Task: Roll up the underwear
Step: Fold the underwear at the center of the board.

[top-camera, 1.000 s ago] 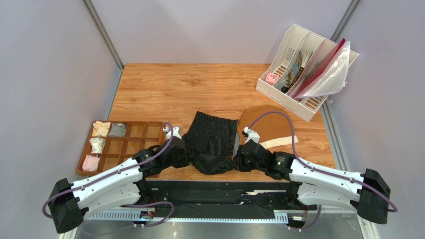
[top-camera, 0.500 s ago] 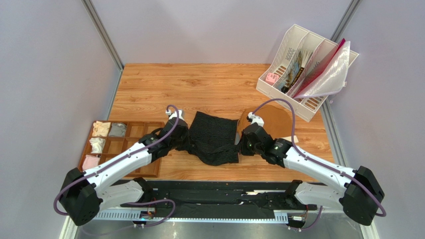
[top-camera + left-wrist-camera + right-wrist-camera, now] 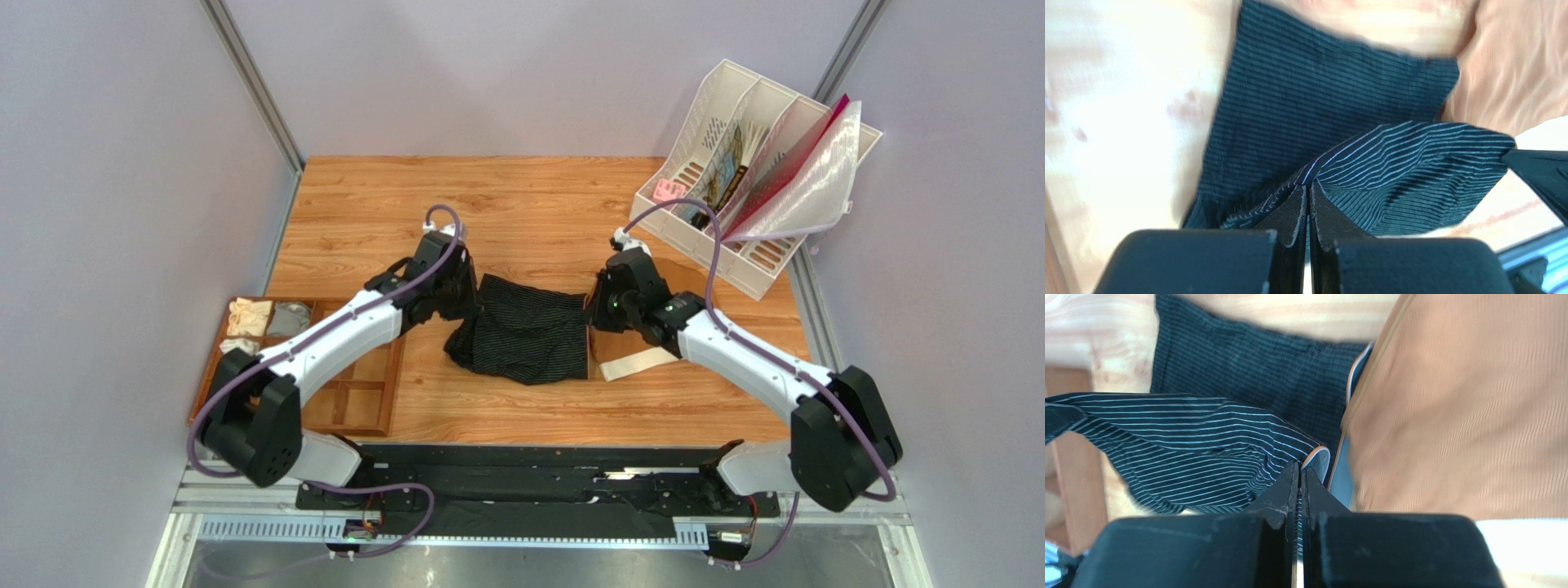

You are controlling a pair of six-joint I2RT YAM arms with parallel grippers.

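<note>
The underwear [image 3: 528, 341] is black with fine pale stripes and lies at the table's middle, with its near part lifted and folded over the rest. My left gripper [image 3: 464, 298] is shut on its left edge; the left wrist view shows the pinched fold [image 3: 1309, 187] above the flat lower layer [image 3: 1327, 104]. My right gripper [image 3: 597, 309] is shut on its right edge, and the right wrist view shows the pinch [image 3: 1300, 468] with striped cloth [image 3: 1198, 453] hanging between both grippers.
Plain brown briefs [image 3: 1462, 398] with a cream waistband [image 3: 632, 364] lie just right of the underwear, partly under my right arm. A wooden divider tray [image 3: 356, 392] with rolled garments [image 3: 249, 316] sits at the left. A white file rack [image 3: 736, 184] stands back right.
Both grippers, shut on the underwear's near edge, have moved from the table's near edge toward the far side, lifting and folding the cloth over itself. Both arms now stretch out further.
</note>
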